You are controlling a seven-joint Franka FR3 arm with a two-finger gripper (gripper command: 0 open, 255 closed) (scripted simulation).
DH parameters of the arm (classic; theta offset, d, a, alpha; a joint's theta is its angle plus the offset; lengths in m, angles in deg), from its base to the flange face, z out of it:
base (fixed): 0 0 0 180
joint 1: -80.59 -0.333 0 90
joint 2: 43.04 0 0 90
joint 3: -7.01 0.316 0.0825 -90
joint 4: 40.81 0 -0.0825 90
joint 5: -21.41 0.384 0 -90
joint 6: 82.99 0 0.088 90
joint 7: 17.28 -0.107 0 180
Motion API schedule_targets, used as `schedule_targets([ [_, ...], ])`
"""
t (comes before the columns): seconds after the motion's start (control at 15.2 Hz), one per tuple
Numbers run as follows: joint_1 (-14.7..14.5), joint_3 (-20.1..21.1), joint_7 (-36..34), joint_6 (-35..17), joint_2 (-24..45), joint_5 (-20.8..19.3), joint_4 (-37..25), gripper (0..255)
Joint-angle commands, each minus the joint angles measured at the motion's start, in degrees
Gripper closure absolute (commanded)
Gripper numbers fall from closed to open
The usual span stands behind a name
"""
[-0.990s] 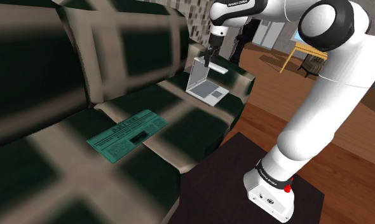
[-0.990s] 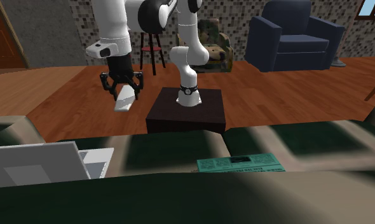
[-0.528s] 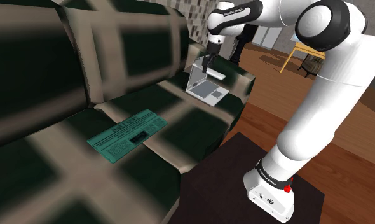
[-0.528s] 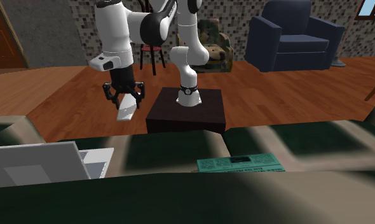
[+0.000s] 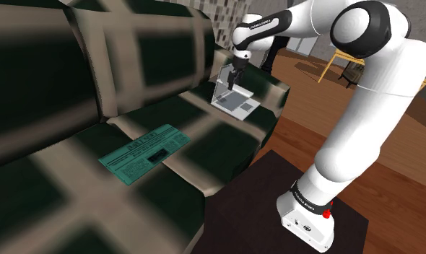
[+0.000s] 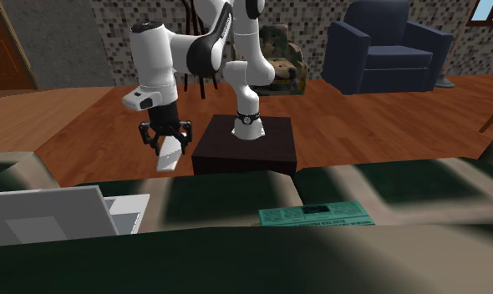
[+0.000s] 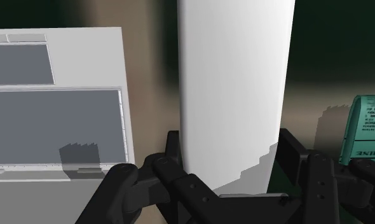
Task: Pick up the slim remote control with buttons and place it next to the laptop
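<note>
Near the laptop [image 7: 59,121], hand [image 6: 168,142] clasps white remote [image 7: 234,83]

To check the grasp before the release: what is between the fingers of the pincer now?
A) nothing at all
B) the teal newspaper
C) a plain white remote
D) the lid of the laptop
C: in the wrist view the pincer clasps the white remote, with the open laptop lying beside it.

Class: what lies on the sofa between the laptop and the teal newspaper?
Nothing; the shoulder view shows bare sofa cushion between laptop and newspaper.
</note>
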Motion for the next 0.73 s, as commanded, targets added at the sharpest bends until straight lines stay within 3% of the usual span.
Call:
schedule_targets([
  [0.0,0.02,0.02,0.02,-1.49,0.70,0.08,0.75,255],
  [0.66,0.16,0.17,0.22,-8.26,4.33,0.56,3.91,255],
])
